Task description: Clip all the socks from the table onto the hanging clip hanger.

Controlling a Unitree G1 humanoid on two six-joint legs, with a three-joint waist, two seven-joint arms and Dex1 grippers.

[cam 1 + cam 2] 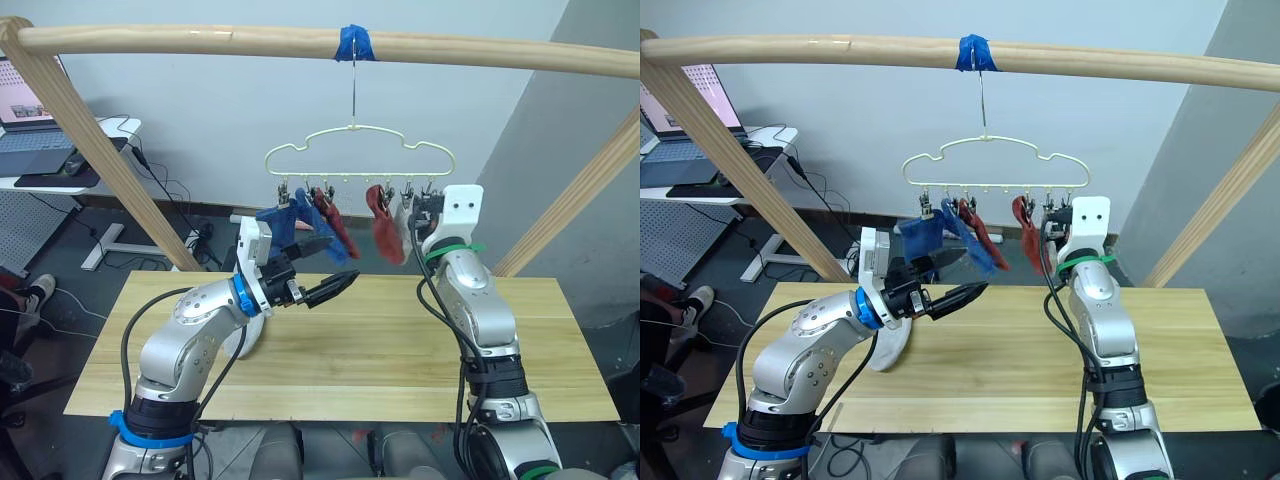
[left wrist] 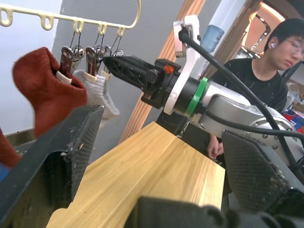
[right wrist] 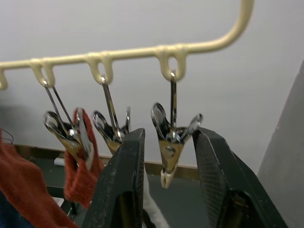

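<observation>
Head view: pale yellow scalloped wire clip hanger hangs from the round wooden pole, blue, rust red and light grey socks already clipped on. A pale grey one, I think, lies on the light plank counter under my left arm.

Left wrist view: my left pincer gapes wide, empty (waiting its turn, I'd guess).

Right wrist view: my right pincer brackets the end metal clip, parted, probably to squeeze it open.
</observation>
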